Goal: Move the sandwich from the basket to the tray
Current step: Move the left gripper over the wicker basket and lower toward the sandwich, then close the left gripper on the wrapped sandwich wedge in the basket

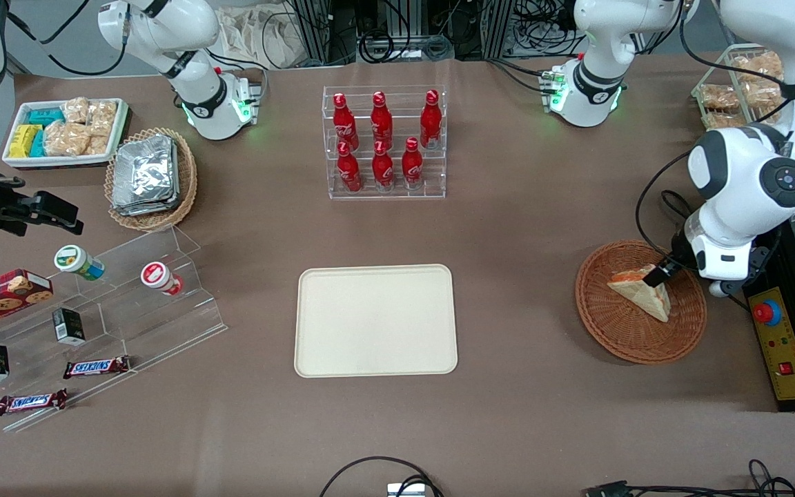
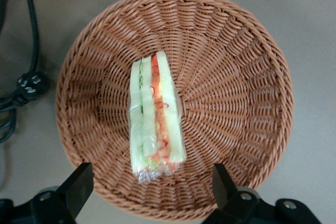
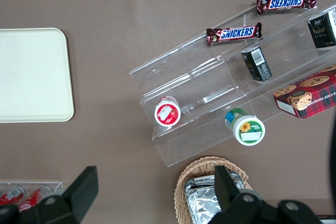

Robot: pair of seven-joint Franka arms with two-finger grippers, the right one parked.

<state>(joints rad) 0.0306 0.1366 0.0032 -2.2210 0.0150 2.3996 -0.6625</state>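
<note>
Jaws stood open on the gripper [image 2: 149,187] above the tray-bound load. Empty lay the tray [image 1: 375,320]; the basket [image 2: 173,103] held the sandwich [image 2: 156,116], probably soft, light, film-slick: pinch its bread faces gently.

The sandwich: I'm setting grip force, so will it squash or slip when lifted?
Probably soft: the sandwich is white bread with layered filling. Its clear wrap looks glossy, so it may slip. The open gripper hovers over the basket.
</note>
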